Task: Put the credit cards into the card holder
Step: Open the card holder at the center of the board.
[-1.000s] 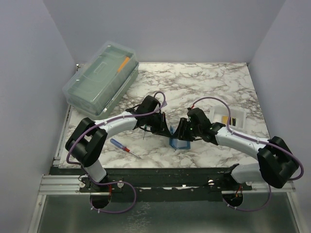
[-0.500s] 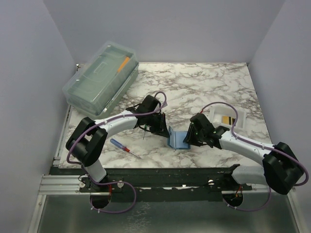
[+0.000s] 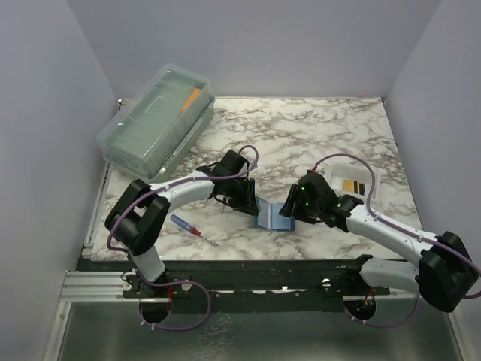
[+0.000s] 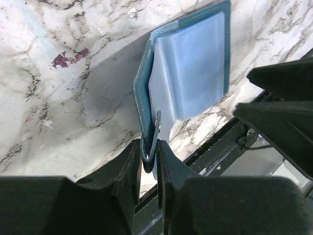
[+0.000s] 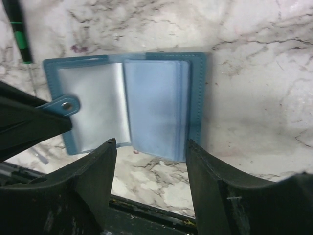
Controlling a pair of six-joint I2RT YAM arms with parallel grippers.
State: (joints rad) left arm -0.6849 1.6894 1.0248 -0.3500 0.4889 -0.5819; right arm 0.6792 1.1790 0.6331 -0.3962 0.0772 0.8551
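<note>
On veined marble (image 3: 301, 128), the left pincer (image 4: 149, 151) nips the open teal card holder (image 5: 157, 103); the right pincer (image 5: 149, 147) gapes empty.

White marble-patterned tabletop (image 3: 323, 128) with grey veining, plain pale lilac-grey walls (image 3: 255, 45) on three sides, aluminium rail (image 3: 90, 284) along the near edge, even soft light
</note>
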